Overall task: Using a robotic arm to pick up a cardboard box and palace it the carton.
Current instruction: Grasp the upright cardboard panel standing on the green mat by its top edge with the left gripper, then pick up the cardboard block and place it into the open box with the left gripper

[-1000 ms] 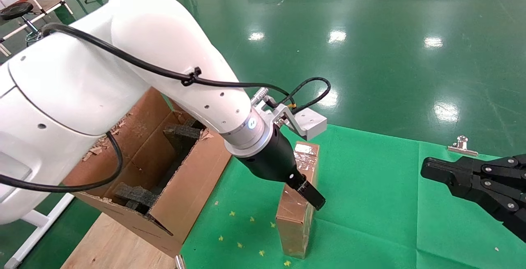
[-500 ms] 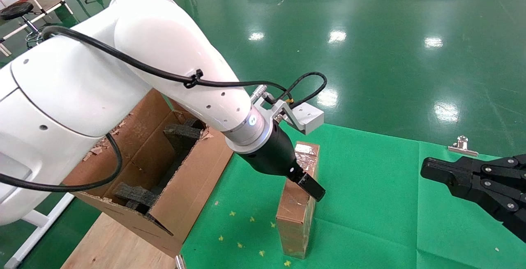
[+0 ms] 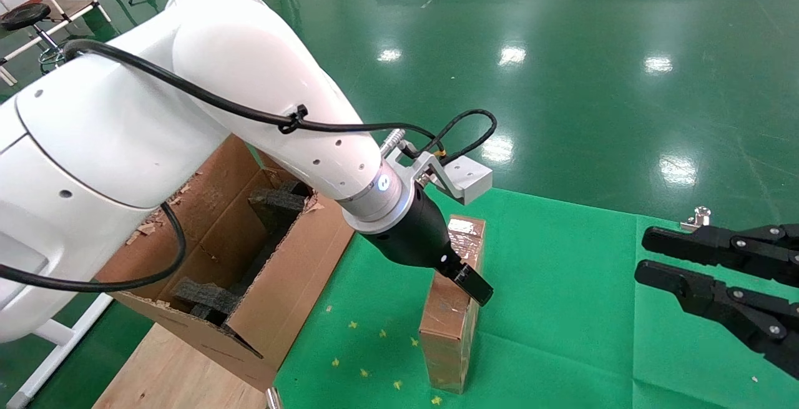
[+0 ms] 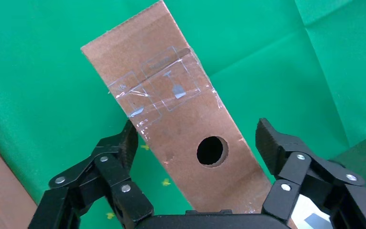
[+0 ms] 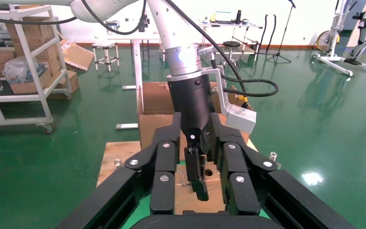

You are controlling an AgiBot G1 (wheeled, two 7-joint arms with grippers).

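Note:
The cardboard box (image 3: 449, 318) stands on its narrow edge on the green cloth, taped, with a round hole (image 4: 212, 151) in its upper side. My left gripper (image 3: 460, 275) on the white robotic arm (image 3: 249, 103) is open and straddles the box's top. In the left wrist view the left gripper (image 4: 198, 136) has one fingertip (image 4: 129, 139) at the box's edge, while the other stands apart from it. The carton (image 3: 293, 271) sits to the left of the box, open, with black foam (image 3: 274, 206) inside. My right gripper (image 3: 643, 253) hovers open at the right with nothing between its fingers.
A green cloth (image 3: 562, 334) covers the table, scattered with small yellow bits. A metal clip (image 3: 702, 218) holds its far edge. The carton rests on a wooden board (image 3: 162, 365). Beyond lies shiny green floor, with racks and stands in the right wrist view.
My right gripper has opened; it was shut earlier. The left gripper shifted slightly up along the box a second ago and has held still since.

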